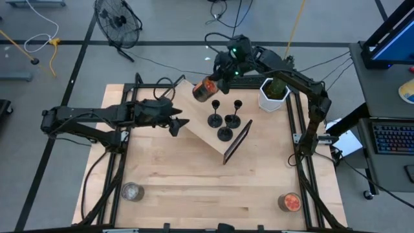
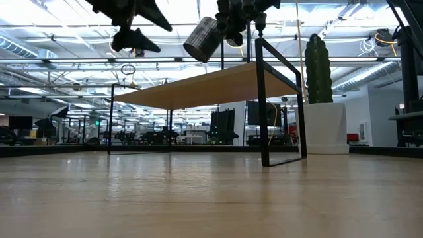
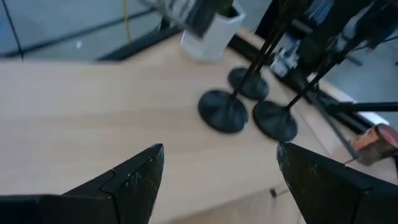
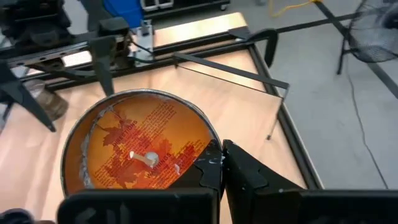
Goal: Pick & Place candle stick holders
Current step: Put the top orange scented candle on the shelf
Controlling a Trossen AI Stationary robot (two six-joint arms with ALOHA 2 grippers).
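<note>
Right tool [image 1: 217, 83] clamps the rim of an orange-filled jar [image 1: 206, 90], lifted over the shelf [image 1: 194, 120]; left tool [image 1: 183, 124] spread wide, empty; 3 candle stick holders [image 1: 224, 120] on shelf; wooden counter [image 1: 194, 188] below.

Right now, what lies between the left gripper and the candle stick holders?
Nothing: in the left wrist view, only bare shelf top separates the open left gripper from the candle stick holders. The high view agrees.

Both arms are showing matte black, jointed links with black cables trailing; the left claw [image 3: 217, 180] is tapering into two wedge-shaped fingers, and a green light is glowing on the right arm's wrist.
</note>
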